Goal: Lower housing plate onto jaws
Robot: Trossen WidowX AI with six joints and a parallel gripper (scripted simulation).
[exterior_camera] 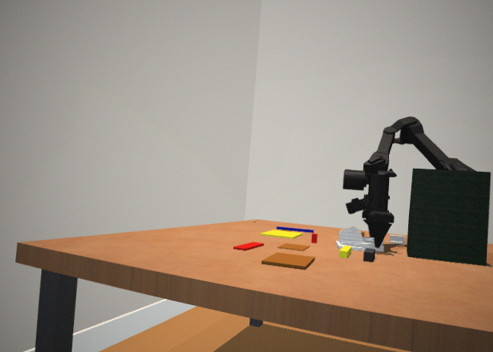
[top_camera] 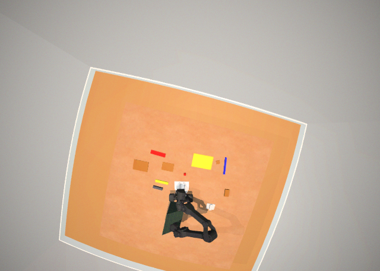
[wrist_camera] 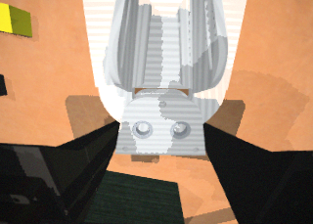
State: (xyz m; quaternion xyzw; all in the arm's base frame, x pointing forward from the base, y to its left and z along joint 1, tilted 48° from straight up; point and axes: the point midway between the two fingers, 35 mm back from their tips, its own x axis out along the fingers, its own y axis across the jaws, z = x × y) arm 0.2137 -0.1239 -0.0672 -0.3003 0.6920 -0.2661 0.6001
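Observation:
The light grey housing plate (wrist_camera: 163, 113) with two round holes lies between the fingertips in the wrist view. My gripper (wrist_camera: 160, 125) (exterior_camera: 378, 246) is shut on its side edges. The plate looks about level, close behind the rear ends of the left jaw (wrist_camera: 128, 48) and right jaw (wrist_camera: 206, 48). The jaws stand side by side over the white base (wrist_camera: 93, 23) (top_camera: 186, 184). The plate covers the stubs, so whether it rests fully down on them cannot be told. In the top view the arm hides the fingertips.
A dark green panel (top_camera: 173, 220) (exterior_camera: 447, 216) (wrist_camera: 134, 197) stands behind the hand. A yellow bar (top_camera: 161, 181) (exterior_camera: 345, 251) (wrist_camera: 21, 22) and a dark block (top_camera: 157, 187) (exterior_camera: 369, 254) lie to one side. A white part (top_camera: 210, 206) (exterior_camera: 397, 239) lies on the other. A red block (top_camera: 184, 174) (exterior_camera: 314, 238) is beyond the base.

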